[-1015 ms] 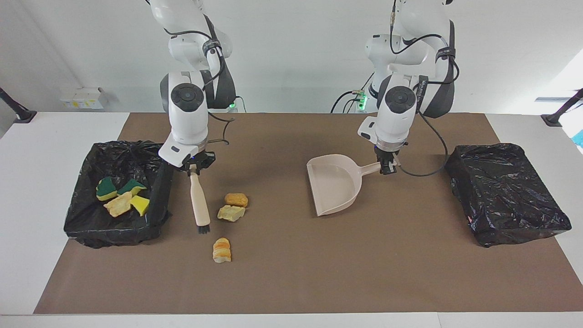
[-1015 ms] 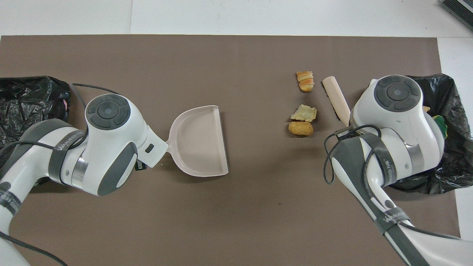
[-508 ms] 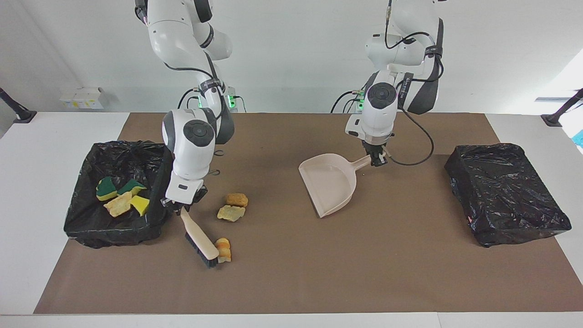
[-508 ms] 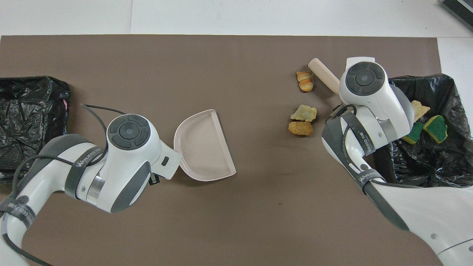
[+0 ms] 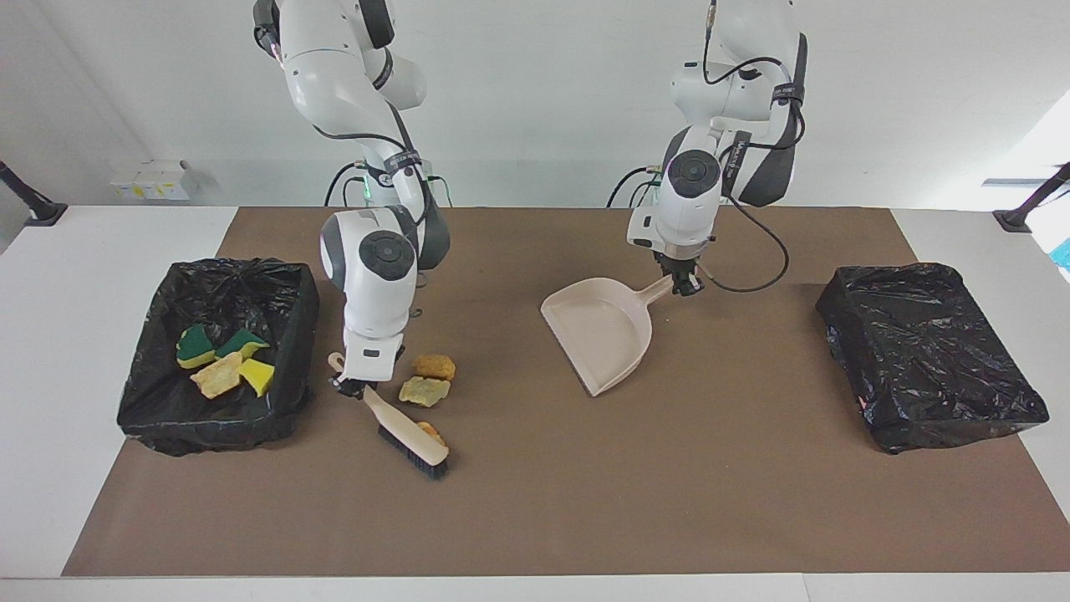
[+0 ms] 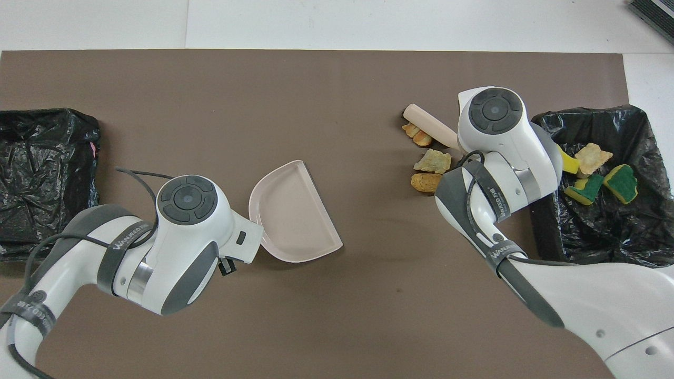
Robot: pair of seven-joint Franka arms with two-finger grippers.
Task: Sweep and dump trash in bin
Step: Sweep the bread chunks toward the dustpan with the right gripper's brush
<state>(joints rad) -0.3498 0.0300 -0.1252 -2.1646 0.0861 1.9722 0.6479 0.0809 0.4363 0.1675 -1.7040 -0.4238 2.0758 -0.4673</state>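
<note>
Three pieces of trash lie on the brown mat beside the bin: a tan chunk (image 5: 435, 366) (image 6: 426, 182), a pale yellow scrap (image 5: 424, 390) (image 6: 433, 161) and a striped piece (image 5: 431, 431) (image 6: 417, 135). The beige brush (image 5: 407, 434) (image 6: 430, 125) rests bristles-down against the striped piece and half hides it. My right gripper (image 5: 349, 386) is shut on the brush handle. My left gripper (image 5: 687, 287) is shut on the handle of the beige dustpan (image 5: 598, 330) (image 6: 295, 213), whose mouth is turned toward the trash. Several sponge pieces (image 5: 224, 358) (image 6: 597, 176) lie in the black-lined bin (image 5: 209, 431) (image 6: 584, 112).
A second box wrapped in black plastic (image 5: 928, 359) (image 6: 47, 173) stands at the left arm's end of the table. A stretch of bare mat separates the dustpan from the trash. The left arm's cable (image 5: 752, 276) hangs beside the dustpan handle.
The right arm swung the brush round and pushed the striped piece toward the other two. The left arm turned the dustpan a little, its mouth still toward the trash.
</note>
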